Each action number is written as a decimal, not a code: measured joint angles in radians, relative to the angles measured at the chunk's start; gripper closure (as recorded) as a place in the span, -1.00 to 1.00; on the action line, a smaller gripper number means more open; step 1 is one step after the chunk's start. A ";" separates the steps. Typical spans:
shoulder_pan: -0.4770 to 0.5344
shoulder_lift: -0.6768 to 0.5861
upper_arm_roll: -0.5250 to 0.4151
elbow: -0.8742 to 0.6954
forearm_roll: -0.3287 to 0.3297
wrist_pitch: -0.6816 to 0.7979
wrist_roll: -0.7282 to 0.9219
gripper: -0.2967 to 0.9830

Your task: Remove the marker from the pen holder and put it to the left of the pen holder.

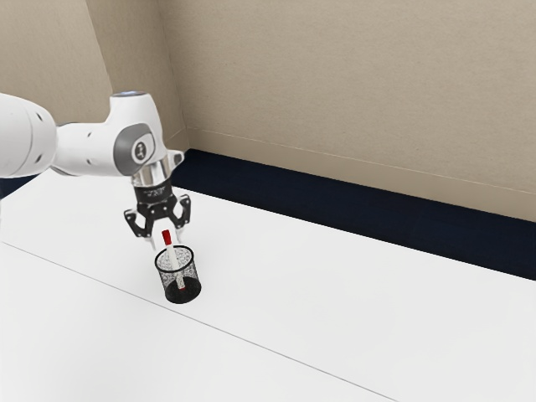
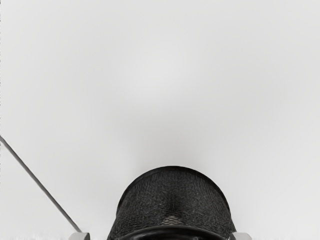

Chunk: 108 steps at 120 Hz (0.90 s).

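pre-grasp | my gripper [image 1: 166,241] wide open, empty, at marker [image 1: 174,263] | pen holder [image 1: 192,272] in from table's [image 1: 352,293] far edge | next: centre, close, lift

White table [image 1: 352,301] (one thin line [image 2: 40,184]) — black mesh pen holder [image 1: 192,293] standing on it.

Beneath me I see a smooth white tabletop [image 1: 377,285], crossed by a thin, straight, dark seam [image 1: 293,359]; my wrist view catches such a line too. Past the tabletop's edge lies a dark navy floor [image 1: 352,208]. Beyond it I have a beige, finely textured wall [image 1: 352,75], with a plain beige baseboard [image 1: 352,170] along its foot.
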 joint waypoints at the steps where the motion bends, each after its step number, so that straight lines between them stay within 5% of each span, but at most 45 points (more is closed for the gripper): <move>1: 0.000 0.000 0.000 -0.001 0.000 0.000 -0.001 0.02; 108: -0.010 -0.032 -0.001 -0.003 0.018 0.001 -0.037 0.63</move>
